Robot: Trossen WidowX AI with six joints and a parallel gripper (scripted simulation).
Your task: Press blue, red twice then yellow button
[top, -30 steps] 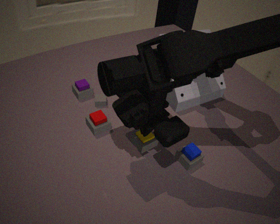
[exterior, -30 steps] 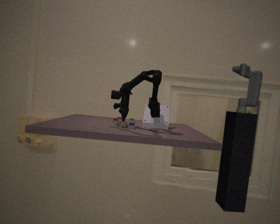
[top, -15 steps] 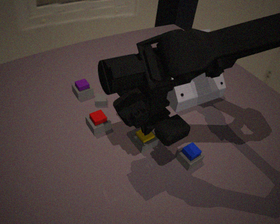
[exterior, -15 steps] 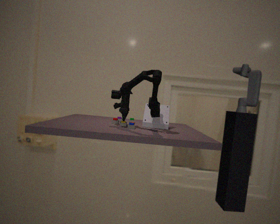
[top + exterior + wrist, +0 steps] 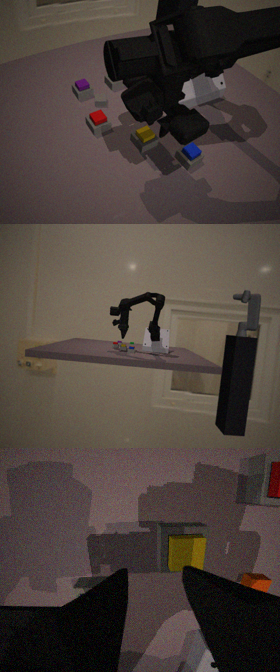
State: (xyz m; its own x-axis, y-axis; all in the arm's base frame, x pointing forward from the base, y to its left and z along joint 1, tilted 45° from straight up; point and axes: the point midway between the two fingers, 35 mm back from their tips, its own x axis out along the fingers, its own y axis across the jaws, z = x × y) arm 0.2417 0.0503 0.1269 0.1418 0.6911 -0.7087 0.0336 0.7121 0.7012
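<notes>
The gripper (image 5: 154,608) hangs with its jaws apart, holding nothing; the yellow button (image 5: 186,553) sits below and just ahead of it. Judging from here, spread fingers risk clipping a neighbouring button; the red button (image 5: 98,117) lies further off to one side.

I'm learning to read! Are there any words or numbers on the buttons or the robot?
None: no words or numbers can be read in any view.
The red button, yellow button, blue button and purple button have plain tops.
The white base plate shows only small dark dots.
</notes>
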